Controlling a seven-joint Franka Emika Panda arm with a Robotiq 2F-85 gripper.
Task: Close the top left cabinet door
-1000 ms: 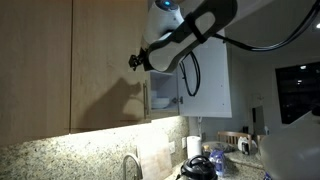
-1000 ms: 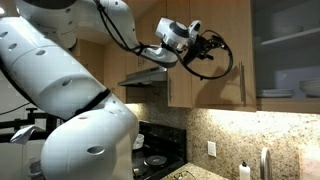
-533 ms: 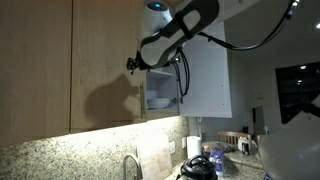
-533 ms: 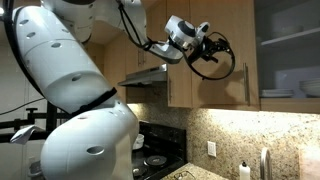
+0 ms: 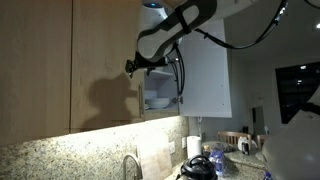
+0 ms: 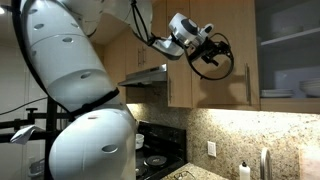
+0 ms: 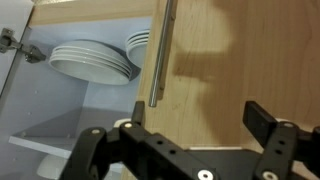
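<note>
In an exterior view my claw [image 5: 133,66] hangs high at the edge of the top left cabinet door [image 5: 105,52], next to the open shelf. I judge that a push counts most there.

In an exterior view the claw [image 6: 212,55] faces the wood fronts.

In the wrist view the claw stands wide and empty. The door's bar handle [image 7: 157,55] is ahead, with stacked plates [image 7: 92,62] beside it.

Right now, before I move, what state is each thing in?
gripper: open, holding nothing.
top left cabinet door: cabinet interior shows beside its handle edge; cannot tell if fully shut.
bar handle: ungripped.
white-grey door: swung open.
plates: stacked on the shelf.
</note>
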